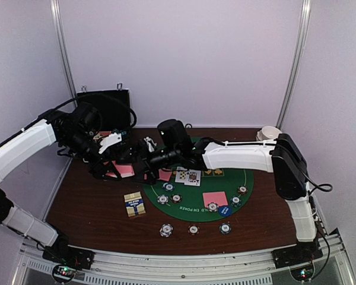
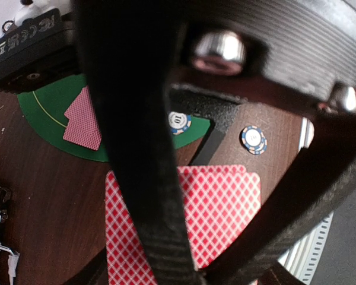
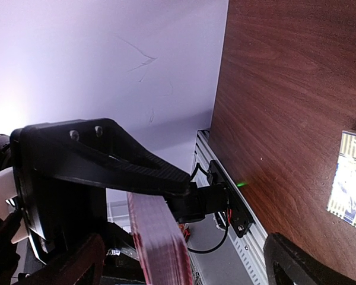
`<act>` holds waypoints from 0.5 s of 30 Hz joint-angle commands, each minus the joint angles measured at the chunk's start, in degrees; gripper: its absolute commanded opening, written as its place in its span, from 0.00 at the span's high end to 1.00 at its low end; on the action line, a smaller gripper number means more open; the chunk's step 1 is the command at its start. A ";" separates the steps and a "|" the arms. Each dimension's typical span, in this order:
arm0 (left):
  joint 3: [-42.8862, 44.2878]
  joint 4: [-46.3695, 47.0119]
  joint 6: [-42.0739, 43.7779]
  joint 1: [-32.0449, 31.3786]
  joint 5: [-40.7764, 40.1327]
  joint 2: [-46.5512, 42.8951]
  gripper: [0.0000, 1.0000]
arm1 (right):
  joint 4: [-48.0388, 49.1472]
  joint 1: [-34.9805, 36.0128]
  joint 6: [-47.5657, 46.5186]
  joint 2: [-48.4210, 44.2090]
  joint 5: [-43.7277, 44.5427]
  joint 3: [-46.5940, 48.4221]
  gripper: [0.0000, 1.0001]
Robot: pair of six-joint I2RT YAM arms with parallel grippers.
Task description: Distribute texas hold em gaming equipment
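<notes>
Nearest my left wrist camera was a ribbed black finger (image 2: 136,148), which I took for my other arm's, crossing the frame from twelve to six o'clock. Behind it the deck of pink-backed playing cards (image 2: 225,208) filled the lower half, and my left end effector (image 2: 184,264) read as clamped across the deck's width. At ten o'clock a dealt card (image 2: 83,122) lay on the green mat (image 2: 41,110). Two poker chips (image 2: 253,139) sat beyond the deck, one on the mat's edge and one on bare wood.

From my right wrist, the deck (image 3: 157,237) stood edge-on at six o'clock inside my right end effector (image 3: 185,252). Its jaws were apart, with a clear gap on the three o'clock side. A card box (image 3: 350,178) lay on the surface (image 3: 273,89) at three o'clock.

From above, both end effectors met aloft near the mat's ten o'clock edge, and more chips ringed the mat toward six.

I judged the step to be peeling off one card. Doing it well meant pinching only the top card, sliding it along its own plane against a firm left grip, and checking that no second card followed.
</notes>
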 commanded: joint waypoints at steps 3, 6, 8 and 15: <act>2.12 0.39 0.06 0.51 1.51 -0.36 1.00 | -0.13 0.40 0.16 2.03 -1.09 2.73 0.06; 2.21 0.41 0.10 0.51 1.52 -0.45 1.00 | -0.93 0.16 -0.17 2.51 -1.46 2.64 0.10; 2.19 0.40 0.10 0.51 1.45 -0.54 1.00 | -1.52 -0.13 -0.61 2.24 -1.49 2.14 0.12; 2.36 0.42 0.03 0.51 1.73 -0.38 1.00 | -3.04 -2.32 -2.51 -0.93 -1.38 -1.36 0.19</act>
